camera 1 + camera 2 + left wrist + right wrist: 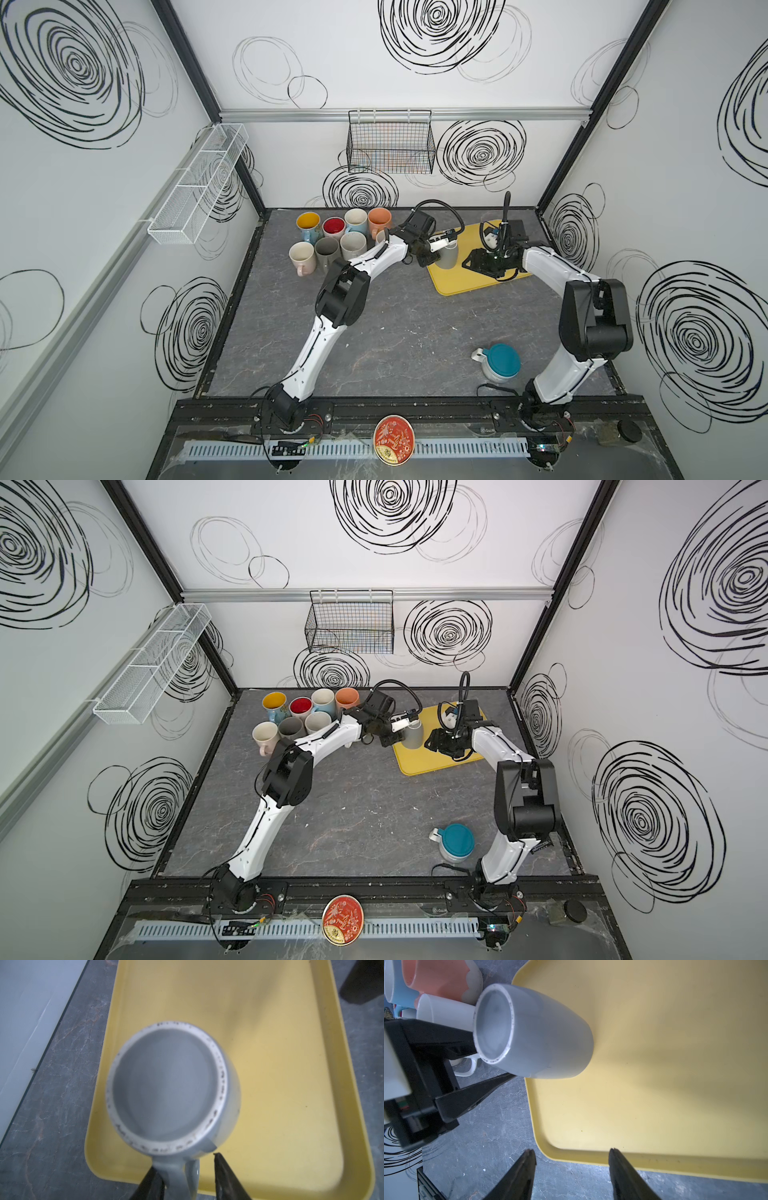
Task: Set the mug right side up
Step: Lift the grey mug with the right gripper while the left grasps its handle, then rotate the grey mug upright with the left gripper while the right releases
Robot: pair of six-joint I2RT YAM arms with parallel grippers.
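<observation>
Left claw [185,1161] straddles mug [166,1088] handle | other mugs [327,249] close (off tray [270,1064])

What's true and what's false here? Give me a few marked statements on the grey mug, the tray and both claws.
1. The grey mug stands bottom up on the yellow tray. True.
2. The right claw holds the mug. False: it is open, empty and apart from the mug.
3. The left claw straddles the mug's handle. True.
4. The other mugs at the back are upside down. False: they stand mouths up.
5. The teal-lidded jar sits on the tray. False: it stands on the table, well apart from the tray.
</observation>
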